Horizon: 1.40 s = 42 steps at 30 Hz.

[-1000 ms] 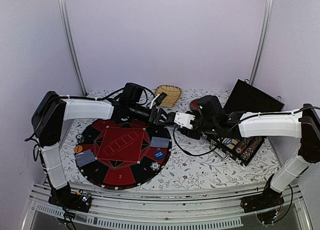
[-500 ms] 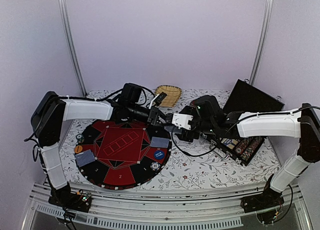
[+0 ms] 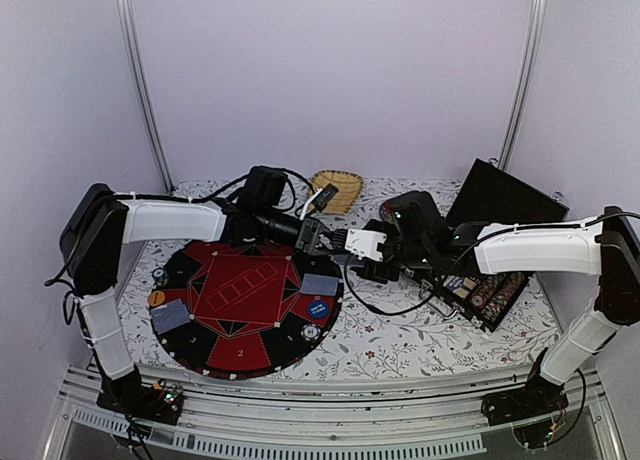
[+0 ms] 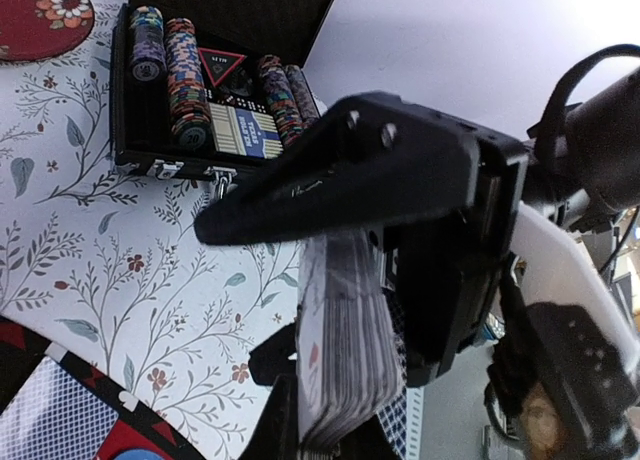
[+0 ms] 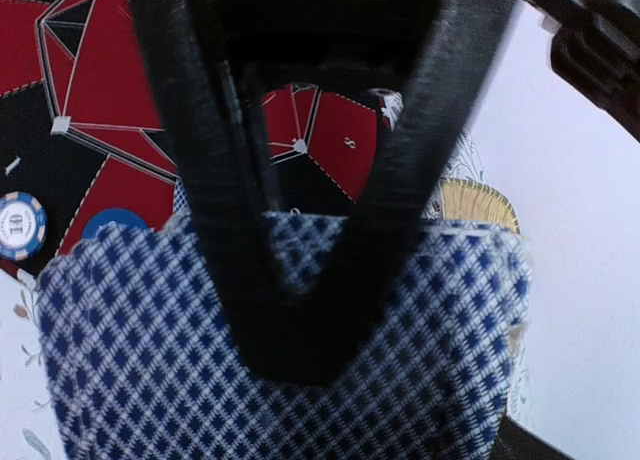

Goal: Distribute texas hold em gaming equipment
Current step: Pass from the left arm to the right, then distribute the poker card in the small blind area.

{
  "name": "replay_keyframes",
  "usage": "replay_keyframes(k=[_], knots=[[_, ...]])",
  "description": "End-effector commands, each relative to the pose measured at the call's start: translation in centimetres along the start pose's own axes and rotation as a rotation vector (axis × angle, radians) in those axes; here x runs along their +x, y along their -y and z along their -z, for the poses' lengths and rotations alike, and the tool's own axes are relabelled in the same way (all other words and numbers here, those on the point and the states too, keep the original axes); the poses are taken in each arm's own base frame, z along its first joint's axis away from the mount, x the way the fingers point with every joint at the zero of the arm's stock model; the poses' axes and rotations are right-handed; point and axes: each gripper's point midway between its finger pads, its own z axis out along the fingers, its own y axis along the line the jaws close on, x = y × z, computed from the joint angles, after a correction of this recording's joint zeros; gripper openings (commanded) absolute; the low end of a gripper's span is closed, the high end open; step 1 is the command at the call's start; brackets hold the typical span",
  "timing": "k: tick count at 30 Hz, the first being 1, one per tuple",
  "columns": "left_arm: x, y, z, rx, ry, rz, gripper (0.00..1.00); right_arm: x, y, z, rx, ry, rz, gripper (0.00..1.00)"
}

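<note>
My left gripper (image 3: 318, 235) is shut on a deck of playing cards (image 4: 345, 350), held edge-on above the right rim of the round red-and-black poker mat (image 3: 245, 300). My right gripper (image 3: 350, 242) meets it from the right. In the right wrist view its fingers (image 5: 380, 230) come together in front of the deck's blue-checked back (image 5: 430, 370); I cannot tell if they grip a card. Two face-down cards (image 3: 318, 284) (image 3: 170, 316) lie on the mat. A blue button (image 3: 318, 308), a striped chip (image 3: 311, 332) and an orange chip (image 3: 157, 298) lie there too.
An open black case (image 3: 480, 295) with rows of chips lies at the right, its lid raised behind. A woven straw basket (image 3: 338, 188) stands at the back centre and a dark-red plate (image 4: 40, 15) lies near it. Cables trail across the flowered cloth under the grippers.
Both grippers shifted slightly while staying together over the mat's right rim. The deck stays in my left gripper. Cards and chips on the mat have not moved.
</note>
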Motion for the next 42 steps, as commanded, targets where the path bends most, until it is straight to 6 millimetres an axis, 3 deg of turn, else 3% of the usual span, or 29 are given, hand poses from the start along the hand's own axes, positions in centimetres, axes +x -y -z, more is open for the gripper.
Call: replay_keyframes(k=[1, 4, 7, 10, 15, 17, 26, 34, 42], knots=[[-0.2, 1.4, 0.5, 0.026, -0.004, -0.037, 0.00, -1.0, 1.2, 0.6, 0.013, 0.024, -0.013, 0.64], [-0.4, 1.7, 0.4, 0.042, -0.007, -0.037, 0.06, -1.0, 1.1, 0.6, 0.011, 0.018, -0.015, 0.54], [-0.6, 1.9, 0.4, 0.046, 0.000, -0.045, 0.21, -0.8, 1.2, 0.5, 0.013, 0.009, -0.022, 0.52], [-1.1, 1.4, 0.4, 0.008, 0.017, -0.050, 0.29, -0.9, 1.3, 0.5, 0.017, 0.013, -0.029, 0.51], [-1.7, -1.2, 1.4, -0.174, 0.047, -0.036, 0.29, -0.8, 1.4, 0.8, 0.025, 0.012, -0.034, 0.51], [-1.9, -1.3, 1.9, -0.194, 0.060, -0.042, 0.27, -0.6, 1.3, 0.8, 0.028, 0.008, -0.031, 0.52], [-2.4, 0.0, 2.3, -0.160, 0.066, -0.059, 0.32, -0.6, 1.4, 0.9, 0.035, 0.010, -0.035, 0.51], [-3.3, 1.4, 2.9, -0.141, 0.069, -0.054, 0.52, -0.8, 1.6, 1.1, 0.038, 0.022, -0.042, 0.50], [-3.2, 2.0, 3.6, -0.153, 0.058, -0.046, 0.55, -0.5, 1.6, 1.0, 0.036, 0.017, -0.047, 0.50]])
